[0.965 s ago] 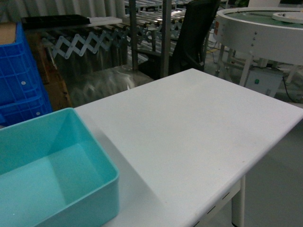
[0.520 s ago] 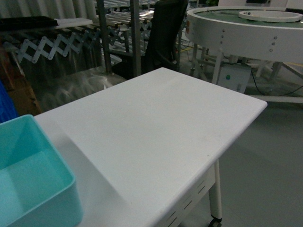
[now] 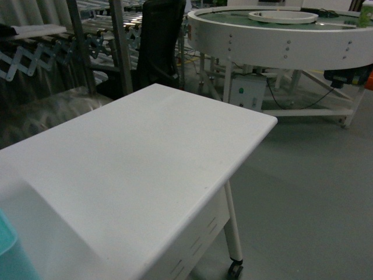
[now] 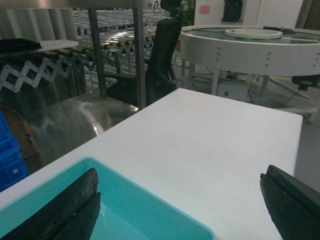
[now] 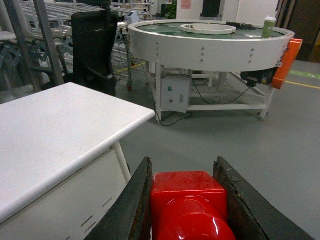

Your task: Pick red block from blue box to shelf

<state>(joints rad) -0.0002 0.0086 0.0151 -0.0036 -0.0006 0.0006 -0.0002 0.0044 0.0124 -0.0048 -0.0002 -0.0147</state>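
The red block (image 5: 187,200), a glossy cube with its round stud facing the camera, sits clamped between the fingers of my right gripper (image 5: 183,167), held over grey floor just off the white table's right end. My left gripper (image 4: 177,200) hangs open above the near corner of the blue box (image 4: 140,215), nothing between its fingers. In the head view only a sliver of the blue box (image 3: 7,256) shows at the bottom left, and neither gripper appears. The steel shelf (image 4: 140,60) stands behind the table; its posts (image 3: 120,46) rise at the back left.
The white table (image 3: 145,163) on casters ends at a rounded right edge. Behind it stand a black chair (image 3: 157,41) and a large round white conveyor (image 3: 285,35). Grey floor (image 3: 303,192) opens to the right. A royal-blue crate (image 4: 10,160) sits far left.
The head view has swung to the right: the blue box slid almost out of frame at the left, and more of the round conveyor and open floor came into view.
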